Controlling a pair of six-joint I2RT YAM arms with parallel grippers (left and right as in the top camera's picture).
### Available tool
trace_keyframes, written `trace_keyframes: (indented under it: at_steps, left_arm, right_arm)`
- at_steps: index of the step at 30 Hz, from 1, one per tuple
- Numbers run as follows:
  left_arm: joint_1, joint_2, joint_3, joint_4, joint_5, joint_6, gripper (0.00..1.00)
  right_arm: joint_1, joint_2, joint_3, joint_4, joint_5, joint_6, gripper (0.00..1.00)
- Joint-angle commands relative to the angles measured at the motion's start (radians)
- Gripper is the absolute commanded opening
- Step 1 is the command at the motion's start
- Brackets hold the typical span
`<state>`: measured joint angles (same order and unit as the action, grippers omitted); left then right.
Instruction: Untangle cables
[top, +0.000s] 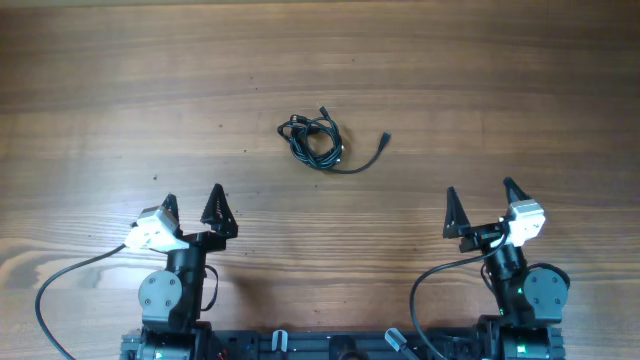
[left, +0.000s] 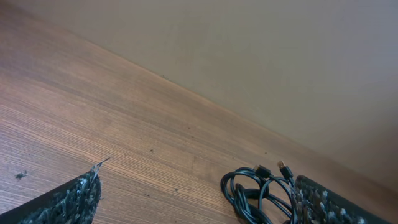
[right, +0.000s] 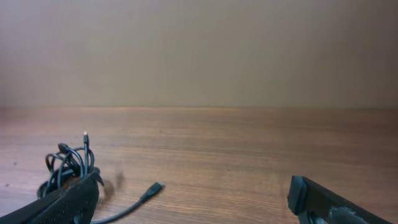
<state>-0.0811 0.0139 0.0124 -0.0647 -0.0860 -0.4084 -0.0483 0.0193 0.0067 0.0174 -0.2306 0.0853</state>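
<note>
The cables (top: 314, 140) lie as a small knotted black bundle on the wooden table, a little beyond its middle, with one loose tail ending in a plug (top: 385, 139) to the right. My left gripper (top: 192, 203) stands open near the front left, well short of the bundle. My right gripper (top: 483, 200) stands open near the front right, also apart from it. The left wrist view shows the cables (left: 258, 194) ahead, partly behind my right-hand finger (left: 323, 205). In the right wrist view the bundle (right: 65, 167) sits at far left and the plug (right: 153, 189) lies between my fingers' lines.
Each arm's own thicker black wire (top: 60, 282) loops over the table near the front edge by the bases. A plain beige wall (right: 199, 50) rises beyond the table's far edge.
</note>
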Motion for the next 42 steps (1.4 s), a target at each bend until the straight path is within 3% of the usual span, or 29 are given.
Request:
trace_keyframes:
  at_steps: [1,11,21,24,26,31,35,37,39,40,42]
  left_arm:
    - [0.005,-0.005,-0.006,0.0,0.006,0.024,1.0]
    - [0.005,0.056,0.08,-0.035,0.07,0.072,1.0]
    - [0.005,0.645,0.618,-0.24,0.118,0.118,1.0]
    - [0.005,0.844,0.795,-0.285,0.196,0.117,1.0]
    - [0.005,1.004,0.955,-0.325,0.277,0.117,1.0]
    - [0.005,1.304,1.404,-0.647,0.277,0.117,1.0]
    - [0.004,1.413,1.464,-0.765,0.351,0.117,1.0]
    - [0.003,1.443,1.464,-0.79,0.372,0.106,1.0]
    - [0.003,1.465,1.464,-0.801,0.381,0.106,0.99]
    - [-0.011,1.493,1.461,-0.806,0.381,0.1,0.84]
    - [-0.068,1.552,1.461,-0.823,0.339,-0.019,0.72]
  right_arm:
    - [0.006,-0.009,-0.002,0.013,-0.001,0.043,1.0]
    - [0.006,0.066,0.11,0.0,-0.171,-0.03,1.0]
    - [0.006,0.56,0.551,-0.088,-0.343,-0.029,1.0]
    - [0.006,0.68,0.694,-0.204,-0.447,-0.007,1.0]
    - [0.006,0.777,0.845,-0.414,-0.448,-0.005,1.0]
    - [0.006,1.009,1.181,-0.815,-0.448,-0.021,1.0]
    - [0.006,1.135,1.254,-0.833,-0.452,-0.023,1.0]
    - [0.006,1.183,1.254,-0.834,-0.461,0.145,1.0]
    - [0.006,1.215,1.251,-0.838,-0.486,0.119,0.99]
    - [0.006,1.239,1.25,-0.843,-0.486,0.097,0.99]
    - [0.006,1.27,1.25,-0.85,-0.481,0.077,1.0]
